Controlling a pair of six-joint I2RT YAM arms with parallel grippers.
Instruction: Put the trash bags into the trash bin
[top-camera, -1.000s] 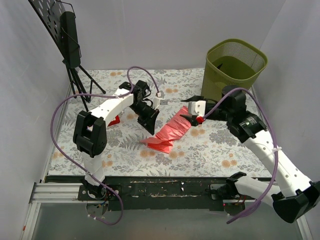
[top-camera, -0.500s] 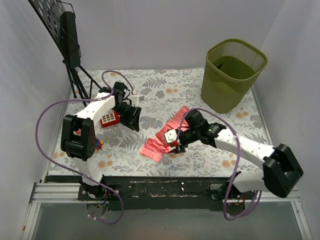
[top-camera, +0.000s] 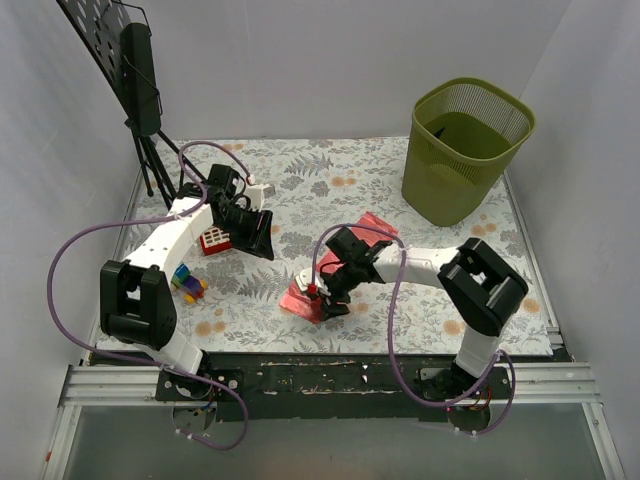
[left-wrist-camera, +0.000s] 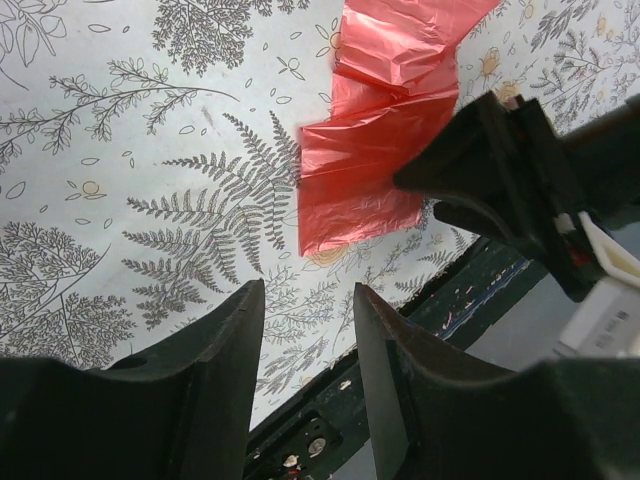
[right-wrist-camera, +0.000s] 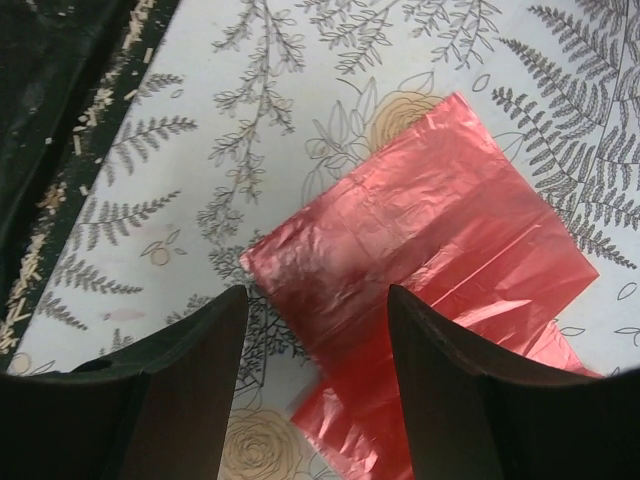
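The red trash bag (top-camera: 372, 226) lies flat and half unfolded on the floral table, running from mid-table toward the front edge. My right gripper (top-camera: 321, 297) is open and hovers low over the bag's near end. In the right wrist view its jaws (right-wrist-camera: 315, 295) straddle the bag's corner (right-wrist-camera: 420, 230) with nothing held. My left gripper (top-camera: 263, 243) is open and empty, to the left of the bag. In the left wrist view the bag (left-wrist-camera: 385, 150) lies ahead of it, with the right gripper (left-wrist-camera: 520, 190) beside the bag. The olive-green trash bin (top-camera: 468, 150) stands upright at the back right.
A small red flat toy with white buttons (top-camera: 216, 241) lies under my left arm. Small coloured blocks (top-camera: 186, 284) lie near the left front. A black music stand (top-camera: 135, 70) stands at the back left. The black front rail (top-camera: 330, 370) edges the table.
My right arm has swung left and forward, down over the bag's near end. My left gripper has drawn back to the left, away from the bag. The bag stays on the table.
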